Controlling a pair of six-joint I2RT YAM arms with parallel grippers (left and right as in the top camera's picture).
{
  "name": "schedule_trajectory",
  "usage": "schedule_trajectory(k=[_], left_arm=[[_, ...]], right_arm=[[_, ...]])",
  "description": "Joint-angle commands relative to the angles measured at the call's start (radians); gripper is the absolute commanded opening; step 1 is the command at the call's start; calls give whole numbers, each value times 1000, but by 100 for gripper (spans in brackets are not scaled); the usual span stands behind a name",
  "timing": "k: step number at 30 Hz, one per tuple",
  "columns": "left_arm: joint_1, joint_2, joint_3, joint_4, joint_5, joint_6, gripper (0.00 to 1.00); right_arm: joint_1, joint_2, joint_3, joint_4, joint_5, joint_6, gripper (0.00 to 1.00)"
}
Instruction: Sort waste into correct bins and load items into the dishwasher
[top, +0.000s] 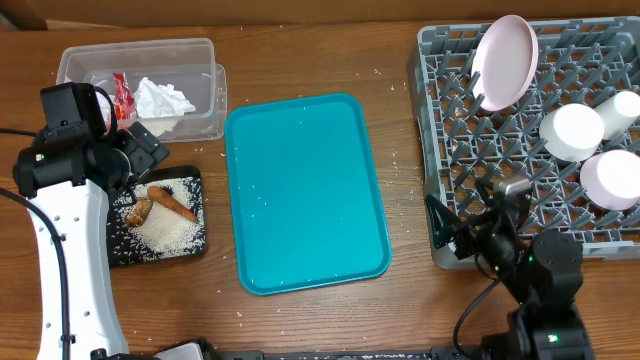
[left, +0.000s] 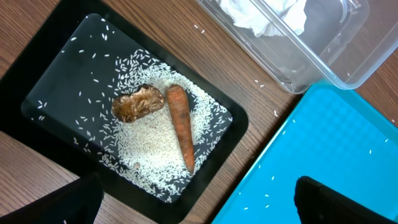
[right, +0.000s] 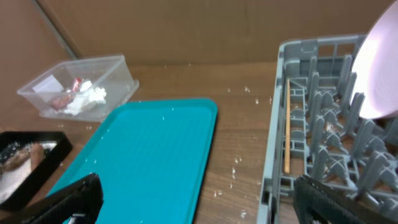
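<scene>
A black tray (top: 190, 245) at the left holds rice, a carrot (top: 172, 203) and a brown food scrap (top: 138, 210); the left wrist view shows the carrot (left: 180, 127) and scrap (left: 138, 103) on the rice. A clear plastic bin (top: 205, 60) behind it holds crumpled paper and a red wrapper. The teal tray (top: 305, 190) lies in the middle. The grey dishwasher rack (top: 460, 120) at the right holds a pink plate (top: 505, 60) and white cups (top: 573, 132). My left gripper (left: 199, 202) is open and empty above the black tray's far edge. My right gripper (right: 199, 199) is open and empty beside the rack.
Rice grains are scattered on the wooden table (top: 400, 120) and on the teal tray. A wooden chopstick (right: 287, 124) lies in the rack's left edge. A brown cardboard wall stands behind the table.
</scene>
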Motion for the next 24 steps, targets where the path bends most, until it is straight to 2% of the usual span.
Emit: schedule_trajectory(k=[1, 4, 9, 24], left_arm=[[3, 5, 7, 1, -8, -2, 100], [3, 5, 7, 1, -8, -2, 100], [3, 5, 7, 1, -8, -2, 100], [3, 5, 7, 1, -8, -2, 100]], right_arm=[[-16, -56, -109, 93, -42, -1, 100], [-35, -117, -197, 174, -42, -1, 100], [-67, -225, -291, 192, -51, 3, 100], [-76, -381, -323, 219, 129, 3, 100]])
